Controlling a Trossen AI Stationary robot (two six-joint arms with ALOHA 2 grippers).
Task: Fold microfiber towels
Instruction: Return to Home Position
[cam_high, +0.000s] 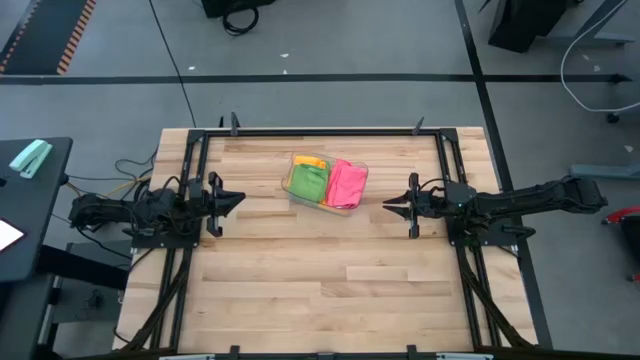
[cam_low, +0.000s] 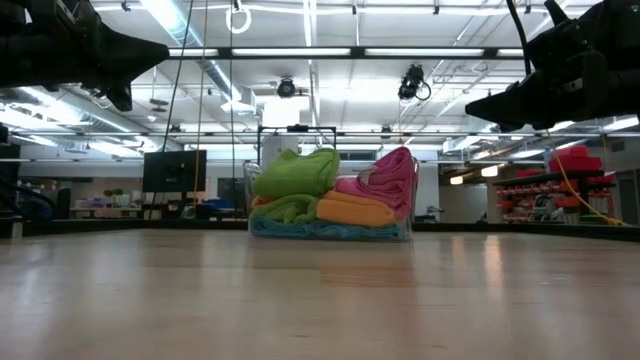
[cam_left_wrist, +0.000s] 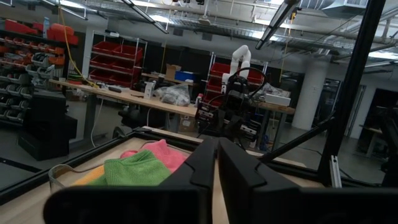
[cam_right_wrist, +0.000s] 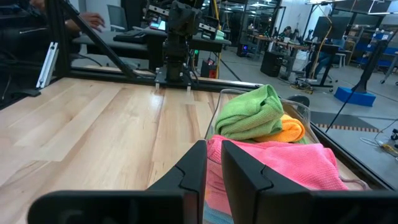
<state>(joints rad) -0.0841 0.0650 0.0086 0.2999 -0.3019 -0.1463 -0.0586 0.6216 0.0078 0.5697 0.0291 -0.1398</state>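
The clear bin (cam_high: 365, 172) holds the folded towels (cam_high: 326, 183), green and pink on top. Left gripper (cam_high: 236, 198) and right gripper (cam_high: 390, 203) flank it, fingers together, empty.

This is looking like a robotics lab in a big workshop hall. Red storage bins (cam_left_wrist: 112, 59) are filling tall shelves, a long workbench (cam_left_wrist: 118, 93) is carrying equip., and a white robot arm (cam_left_wrist: 241, 59) is standing behind it. Strip lights (cam_low: 300, 52) are hanging under an open ceiling w/ pipes. Dark tape lines are crossing the grey concrete floor (cam_high: 330, 50).
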